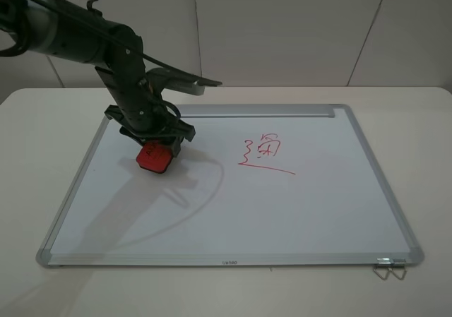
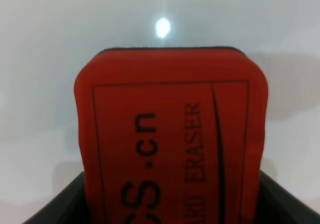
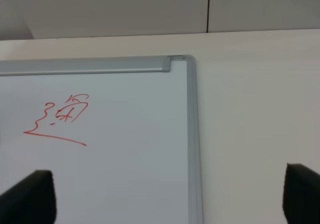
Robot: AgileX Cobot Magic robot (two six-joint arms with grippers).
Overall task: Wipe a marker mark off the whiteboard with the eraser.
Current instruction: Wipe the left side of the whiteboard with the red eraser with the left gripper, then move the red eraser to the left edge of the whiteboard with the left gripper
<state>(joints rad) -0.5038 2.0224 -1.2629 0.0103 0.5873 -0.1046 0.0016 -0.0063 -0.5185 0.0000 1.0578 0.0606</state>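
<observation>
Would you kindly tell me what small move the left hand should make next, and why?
I would carry the eraser a little further left, to set it down near the whiteboard's left edge. The left hand holds it above the board's left part, and no mark shows around it, so there is probably nothing left to wipe there. The red scribble further right lies well apart.

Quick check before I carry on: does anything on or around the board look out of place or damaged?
Only a wire clip sticking out at the near right corner of the whiteboard; nothing looks spilled or damaged.
</observation>
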